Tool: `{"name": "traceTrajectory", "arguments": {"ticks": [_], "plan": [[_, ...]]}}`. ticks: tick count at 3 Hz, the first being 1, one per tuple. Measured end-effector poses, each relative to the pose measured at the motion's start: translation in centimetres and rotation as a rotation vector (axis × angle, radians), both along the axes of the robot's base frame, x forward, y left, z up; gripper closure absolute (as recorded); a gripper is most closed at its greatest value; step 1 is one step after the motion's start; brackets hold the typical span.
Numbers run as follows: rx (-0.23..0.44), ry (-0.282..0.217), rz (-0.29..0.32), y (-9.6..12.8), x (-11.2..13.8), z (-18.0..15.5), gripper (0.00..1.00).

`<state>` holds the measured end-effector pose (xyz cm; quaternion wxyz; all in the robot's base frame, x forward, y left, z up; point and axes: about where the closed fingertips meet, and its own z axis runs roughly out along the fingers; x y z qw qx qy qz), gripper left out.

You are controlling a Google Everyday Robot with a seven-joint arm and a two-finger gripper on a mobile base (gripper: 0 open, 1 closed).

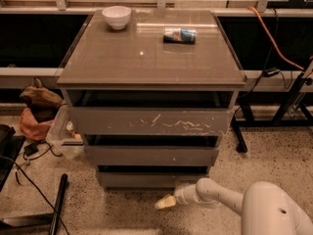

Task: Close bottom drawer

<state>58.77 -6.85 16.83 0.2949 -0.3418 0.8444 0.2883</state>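
The bottom drawer is the lowest and slimmest of the three fronts on the cabinet, at 6 o'clock in the view, just above the speckled floor. A dark gap shows over its top edge, so we judge it stands partly out. Our hand hovers low near the floor, just in front of the panel and toward 5 o'clock from its middle; it is wide open. The front is flat, plain and handleless, so there is nothing to take hold of: we would push, not grip. We expect a stiff, hard panel on slides, light to move, perhaps slick under the tip. Pressing near the middle of the front should keep it from racking sideways.
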Motion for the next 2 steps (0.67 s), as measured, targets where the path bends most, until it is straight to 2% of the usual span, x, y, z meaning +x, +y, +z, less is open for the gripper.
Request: {"name": "traceTrajectory", "arguments": {"ticks": [1,2], "plan": [[0.005,-0.014,-0.053,-1.5,-1.4,1.2,0.0],[-0.023,-0.072,-0.206,-6.6,-2.6,5.6,0.0]]}}
